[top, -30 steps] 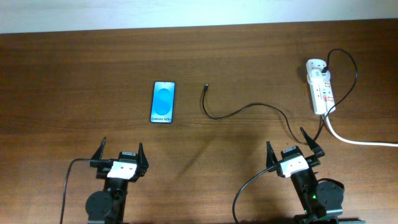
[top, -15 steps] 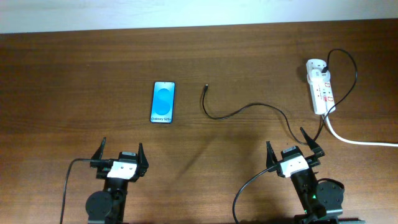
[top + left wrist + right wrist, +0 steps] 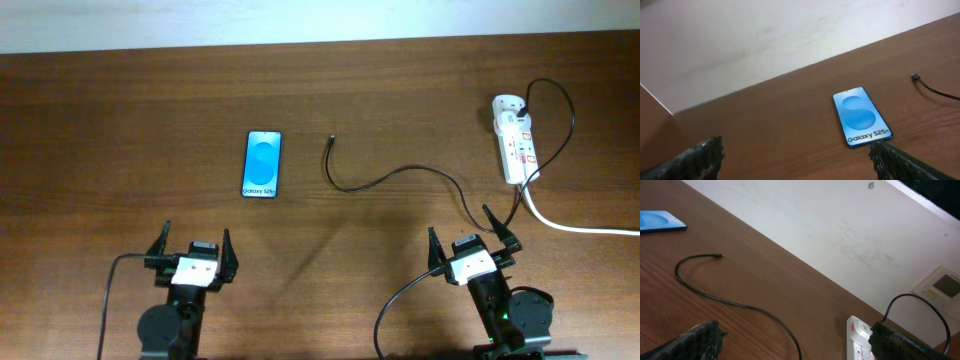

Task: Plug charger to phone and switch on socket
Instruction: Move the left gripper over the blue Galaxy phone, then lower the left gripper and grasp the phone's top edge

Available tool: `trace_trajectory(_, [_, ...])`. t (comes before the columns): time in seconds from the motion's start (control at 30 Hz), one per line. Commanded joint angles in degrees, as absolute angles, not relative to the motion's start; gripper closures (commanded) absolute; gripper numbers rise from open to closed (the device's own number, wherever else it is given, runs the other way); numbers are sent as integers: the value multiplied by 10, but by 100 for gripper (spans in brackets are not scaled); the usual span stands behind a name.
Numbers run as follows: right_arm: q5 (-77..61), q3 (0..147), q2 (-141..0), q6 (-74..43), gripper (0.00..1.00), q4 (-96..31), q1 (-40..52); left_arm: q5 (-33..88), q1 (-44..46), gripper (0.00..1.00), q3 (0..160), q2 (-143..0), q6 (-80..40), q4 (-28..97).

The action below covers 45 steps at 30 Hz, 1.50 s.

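Note:
The phone point(image 3: 262, 164) lies flat at the table's middle left, blue screen up; it also shows in the left wrist view point(image 3: 860, 116) and at the edge of the right wrist view point(image 3: 660, 221). The charger's thin black cable point(image 3: 400, 172) curves from its plug tip point(image 3: 329, 142), right of the phone, to the white socket strip point(image 3: 514, 138) at the far right. The cable point(image 3: 730, 301) and strip point(image 3: 858, 337) show in the right wrist view. My left gripper point(image 3: 194, 250) is open and empty near the front edge, below the phone. My right gripper point(image 3: 468, 235) is open and empty, below the strip.
The strip's thick white cord point(image 3: 580, 229) runs off to the right edge. A pale wall point(image 3: 840, 235) stands behind the table's far edge. A wall plate point(image 3: 945, 284) shows at the right of the right wrist view.

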<state>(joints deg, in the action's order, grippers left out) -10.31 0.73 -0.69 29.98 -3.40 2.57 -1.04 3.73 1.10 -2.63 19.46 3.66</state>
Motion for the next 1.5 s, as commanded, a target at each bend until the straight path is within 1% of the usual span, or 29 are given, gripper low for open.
trace_trajectory(0.0, [-96, 3, -3, 294, 2, -36, 30, -8, 36, 1, 50, -72, 134, 33])
trace_trajectory(0.2, [-96, 3, -3, 294, 2, -36, 30, 1, 36, 1, 138, -209, 133, 33])
trace_trajectory(0.3, [-96, 3, -3, 294, 2, -36, 30, 34, 36, 1, 223, -315, 133, 43])
trace_trajectory(0.37, [-96, 3, -3, 294, 2, -36, 30, 55, 36, 1, 284, -385, 133, 71])
trace_trajectory(0.47, [-96, 3, -3, 294, 2, -36, 30, 80, 36, 1, 411, -513, 133, 164])
trace_trajectory(0.53, [-96, 3, -3, 294, 2, -36, 30, 95, 36, 1, 535, -626, 132, 254])
trace_trajectory(0.6, [-96, 3, -3, 294, 2, -36, 30, 118, 36, 1, 628, -708, 123, 324])
trace_trajectory(0.67, [-96, 3, -3, 294, 2, -36, 30, 125, 36, 1, 707, -781, 95, 386])
trace_trajectory(0.73, [-96, 3, -3, 294, 2, -36, 30, 143, 36, 1, 797, -863, 92, 449])
trace_trajectory(0.83, [-96, 3, -3, 294, 2, -36, 30, 168, 37, 1, 889, -953, 92, 516])
trace_trajectory(0.9, [-96, 3, -3, 294, 2, -36, 30, 171, 39, 1, 911, -982, 83, 528])
trace_trajectory(0.97, [-96, 3, -3, 294, 2, -36, 30, 181, 44, 1, 911, -997, 82, 509])
trace_trajectory(1.03, [-96, 3, -3, 294, 1, -36, 30, 235, 53, 1, 911, -1003, 82, 483])
trace_trajectory(1.1, [-96, 3, -3, 294, 2, -36, 30, 248, 58, 1, 911, -1003, 82, 480])
trace_trajectory(1.13, [-96, 3, -3, 294, 2, -36, 30, 246, 60, 5, 911, -1005, 82, 470])
trace_trajectory(1.17, [-96, 3, -3, 294, 2, -36, 30, 244, 61, 6, 910, -1011, 67, 457])
trace_trajectory(1.2, [-96, 3, -3, 294, 2, -36, 30, 206, 63, 2, 910, -1022, -14, 441])
trace_trajectory(1.27, [-96, 3, -3, 294, 2, -36, 30, 138, 72, 2, 910, -1043, -98, 437])
trace_trajectory(1.37, [-96, 3, -3, 294, 2, -36, 30, 53, 102, 0, 910, -1080, -148, 442])
trace_trajectory(1.47, [-96, 3, -3, 294, 2, -36, 30, -25, 134, 1, 910, -1104, -165, 444])
